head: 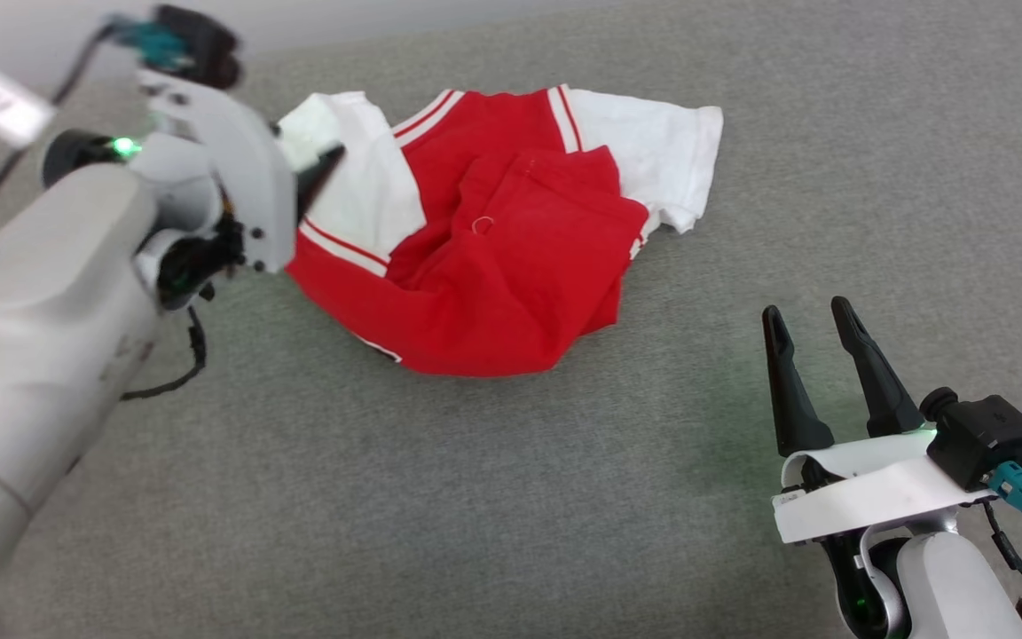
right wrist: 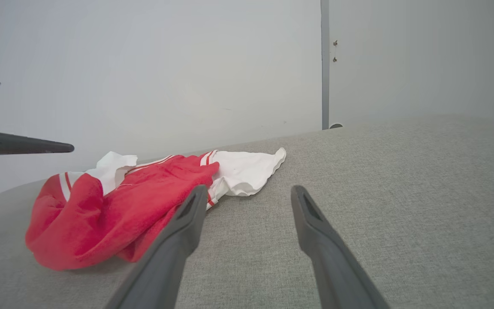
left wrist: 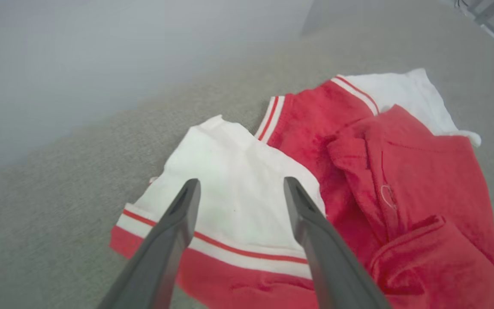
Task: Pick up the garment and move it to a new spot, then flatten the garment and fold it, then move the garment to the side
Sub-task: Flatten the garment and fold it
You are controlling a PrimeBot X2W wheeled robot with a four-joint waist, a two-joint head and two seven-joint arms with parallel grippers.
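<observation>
Garment (head: 511,266) lies crumpled on the grey surface (head: 475,497), red cloth bunched between white sleeves. The left wrist view shows the left gripper (left wrist: 238,185) spread and empty just above the garment's white part, while the head view hides one finger. The right gripper (head: 808,312), also spread and empty, sits well apart from the garment.

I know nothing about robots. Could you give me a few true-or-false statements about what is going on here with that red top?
1. The jersey lies bunched up on the grey surface. True.
2. The right gripper is gripping the jersey. False: it is open, off to the side over bare surface.
3. The left gripper is open, over a white part of the jersey. True.
4. The jersey is neatly folded. False: it is rumpled, with white sleeves showing.
</observation>
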